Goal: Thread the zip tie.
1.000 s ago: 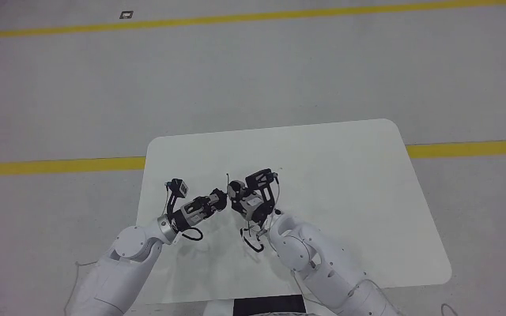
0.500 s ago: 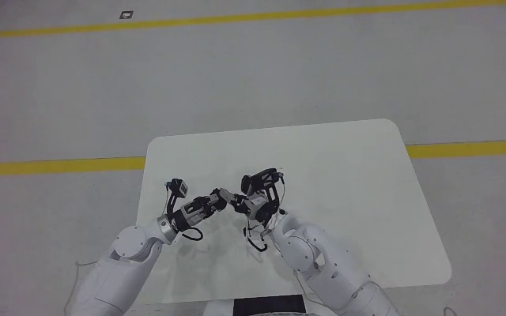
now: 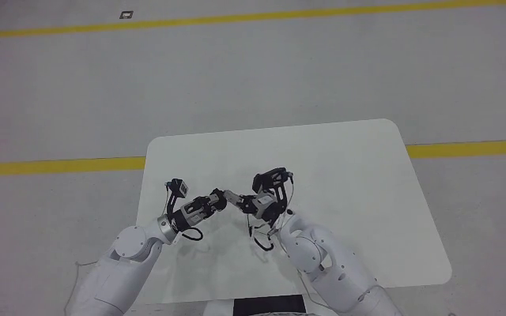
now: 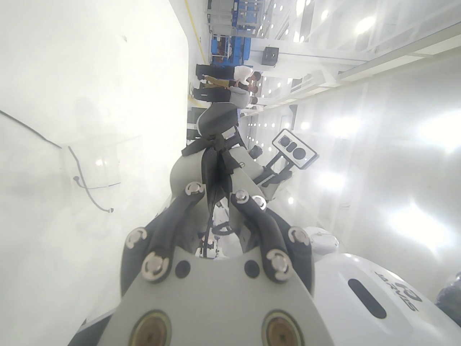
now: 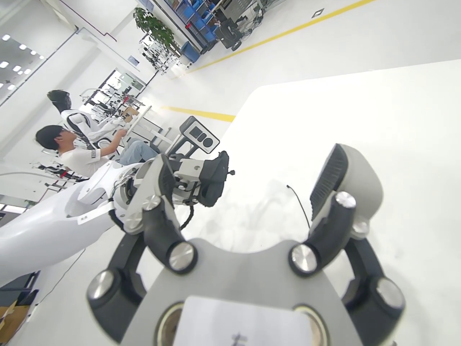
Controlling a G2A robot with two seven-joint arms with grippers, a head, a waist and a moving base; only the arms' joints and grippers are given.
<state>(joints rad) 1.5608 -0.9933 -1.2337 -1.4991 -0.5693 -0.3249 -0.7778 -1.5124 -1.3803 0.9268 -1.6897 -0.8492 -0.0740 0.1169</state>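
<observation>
White counter (image 3: pixel 348 158); pale grey floor (image 3: pixel 237 79) crossed by yellow lines (image 3: pixel 71 165). The right fingers (image 5: pixel 360 178) are light grey with black ribbed pads (image 5: pixel 328 176). The left fingers (image 5: pixel 215 180) have black tips.

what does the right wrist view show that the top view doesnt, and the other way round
Only the right wrist view: the right gripper plainly open, its ribbed pads wide apart, and a thin dark strand beside one finger. Whether that strand is the zip tie I cannot tell.
Only the top view: the whole rounded outline of the table, and the right arm behind its gripper.
Both: the left gripper close to the right gripper's tips, above the table.
</observation>
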